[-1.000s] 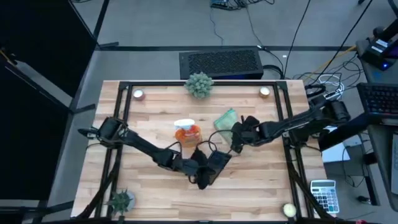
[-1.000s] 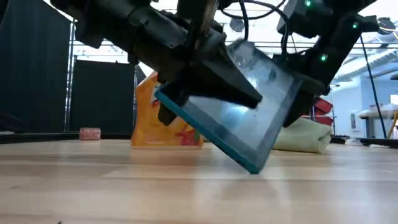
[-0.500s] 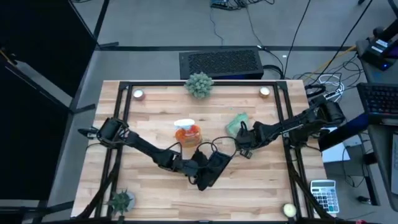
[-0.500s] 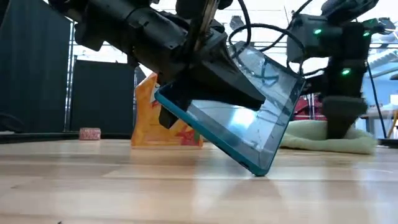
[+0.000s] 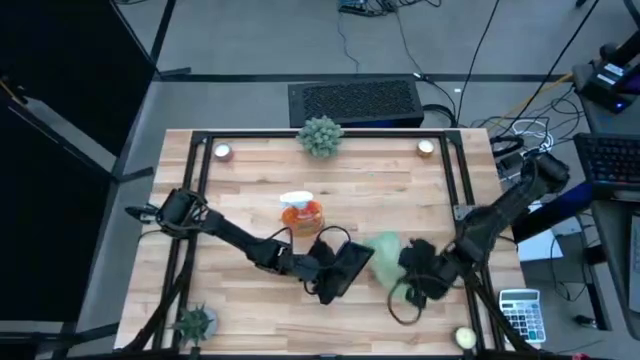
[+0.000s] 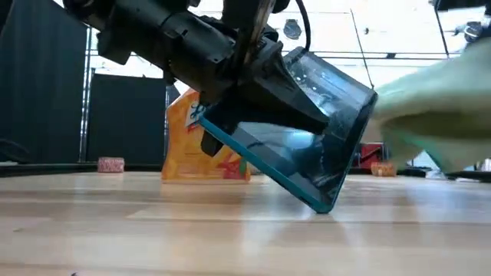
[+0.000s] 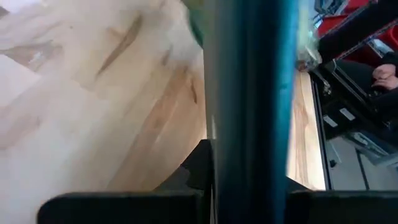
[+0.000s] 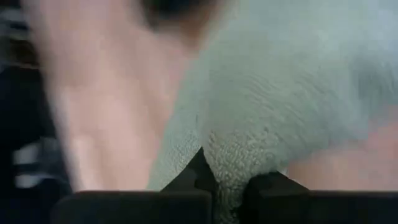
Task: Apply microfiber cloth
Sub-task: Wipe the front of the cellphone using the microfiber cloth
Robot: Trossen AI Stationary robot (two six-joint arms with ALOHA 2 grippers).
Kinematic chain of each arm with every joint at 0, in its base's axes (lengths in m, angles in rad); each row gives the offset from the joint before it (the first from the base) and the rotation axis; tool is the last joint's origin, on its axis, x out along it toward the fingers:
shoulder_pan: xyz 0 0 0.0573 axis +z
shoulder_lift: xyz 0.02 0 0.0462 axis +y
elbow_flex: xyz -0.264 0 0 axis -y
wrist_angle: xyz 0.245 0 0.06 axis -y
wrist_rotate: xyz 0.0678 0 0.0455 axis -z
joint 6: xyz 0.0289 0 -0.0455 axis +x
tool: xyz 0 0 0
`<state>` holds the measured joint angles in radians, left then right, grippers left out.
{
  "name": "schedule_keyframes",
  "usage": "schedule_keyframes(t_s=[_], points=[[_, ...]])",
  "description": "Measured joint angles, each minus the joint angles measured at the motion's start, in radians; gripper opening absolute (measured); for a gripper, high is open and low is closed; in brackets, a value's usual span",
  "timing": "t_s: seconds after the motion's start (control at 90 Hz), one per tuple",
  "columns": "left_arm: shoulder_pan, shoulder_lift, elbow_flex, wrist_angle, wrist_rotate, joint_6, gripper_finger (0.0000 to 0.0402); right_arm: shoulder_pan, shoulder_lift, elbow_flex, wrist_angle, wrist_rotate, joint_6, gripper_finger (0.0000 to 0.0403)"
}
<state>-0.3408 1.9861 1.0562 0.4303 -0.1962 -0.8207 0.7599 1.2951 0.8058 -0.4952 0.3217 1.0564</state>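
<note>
Claws at mid-tabletop: right claw (image 5: 412, 272) pinching soft, limp sage-green microfiber cloth (image 5: 384, 252) by a bunched fold; left claw (image 5: 318, 281) clamps tilted dark tablet (image 5: 344, 268).

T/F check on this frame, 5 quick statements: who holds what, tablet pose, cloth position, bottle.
1. The left hand holds the tablet. True.
2. The tablet lies flat on the table. False: it is tilted, only its lower edge near the wood.
3. The right hand is shut on the microfiber cloth. True.
4. The cloth sits by the far table edge next to the plant. False: it is carried beside the tablet, on its right in the high view.
5. The orange spray bottle is lying inside the right hand. False: it stands on the table behind the tablet, held by neither hand.
</note>
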Motion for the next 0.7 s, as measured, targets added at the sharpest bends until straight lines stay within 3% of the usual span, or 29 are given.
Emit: schedule_keyframes(t_s=[0.189, 0.356, 0.511, 0.7], points=[[0.024, 0.000, -0.001, 0.048, -0.003, -0.008, 0.0015, -0.019, 0.111, 0.000, 0.183, 0.204, -0.113, 0.0003], [0.041, 0.000, 0.000, 0.062, -0.006, -0.010, 0.0015, -0.101, 0.166, 0.024, 0.235, 0.351, -0.231, 0.0002], [0.042, 0.000, 0.007, 0.068, -0.012, -0.007, 0.0015, -0.183, 0.175, 0.086, 0.249, 0.374, -0.370, 0.0002], [0.038, 0.000, 0.007, 0.073, -0.049, 0.037, 0.0015, -0.259, 0.175, 0.107, 0.252, 0.412, -0.429, 0.0002]])
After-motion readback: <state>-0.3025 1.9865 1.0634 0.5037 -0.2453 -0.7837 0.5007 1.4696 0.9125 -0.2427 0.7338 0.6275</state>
